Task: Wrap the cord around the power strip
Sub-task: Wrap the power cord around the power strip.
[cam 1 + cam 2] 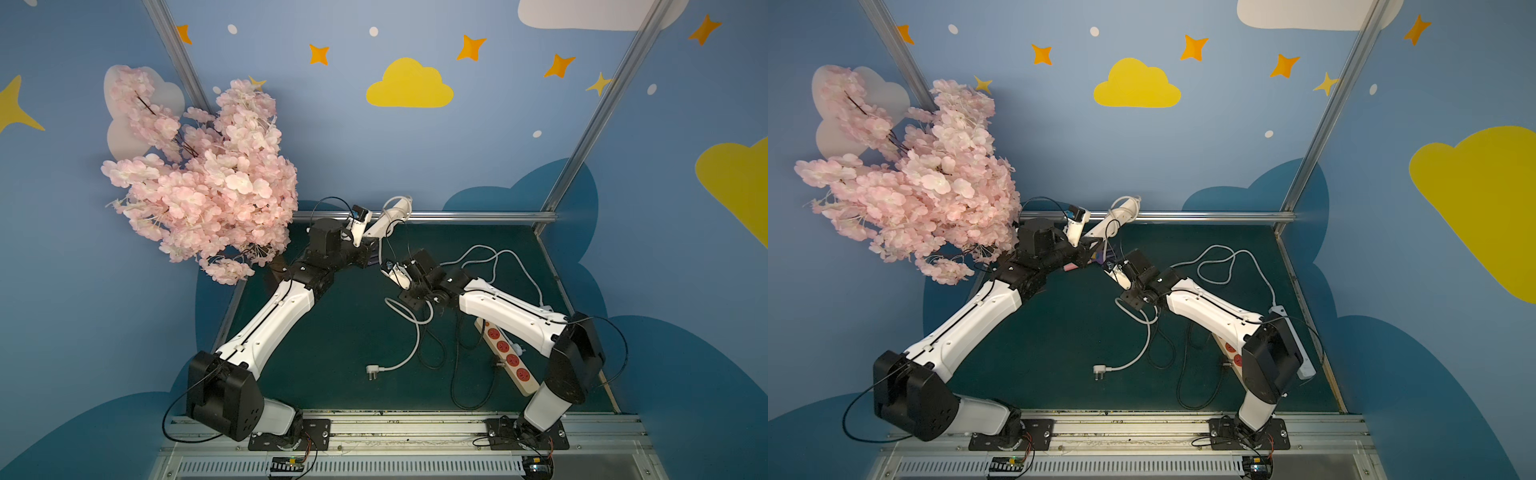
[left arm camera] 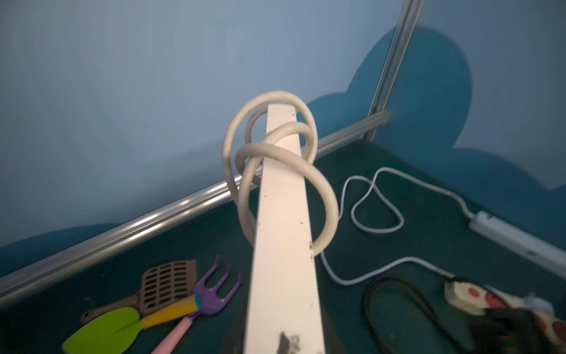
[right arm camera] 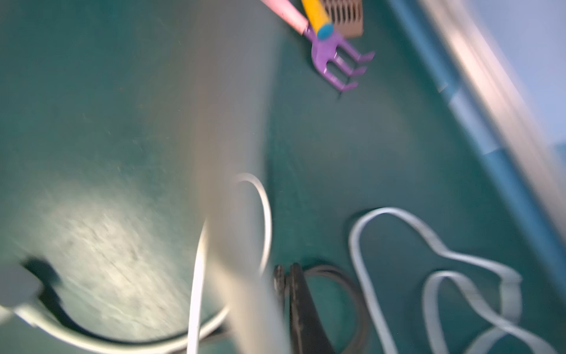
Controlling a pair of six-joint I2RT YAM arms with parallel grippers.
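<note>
1. Found power strip (image 2: 283, 245) lifted clear of the surface (image 1: 332, 332) near 12 o'clock, slanted up toward the back wall; left gripper (image 1: 363, 239) clenched on its near end.
2. Counted several loose loops of cord (image 2: 275, 95) round the far end; traced the rest down past centre to the plug (image 1: 371, 368), flat at 7 o'clock.
3. Logged right gripper (image 1: 397, 277) as clamped shut just beside the hanging cord at centre; could not tell from the blurred wrist view whether cord sat between the jaws.
4. Judged power strip light, rigid, smooth-sided: best gripped across the narrow body, as now. Judged cord thick, springy, prone to uncoil: best pinched close to the last loop.
5. Saw no container anywhere in view; noted only a second strip (image 1: 509, 353) with red sockets at 4 o'clock and a toy rake (image 2: 214, 291) at 11 o'clock.
</note>
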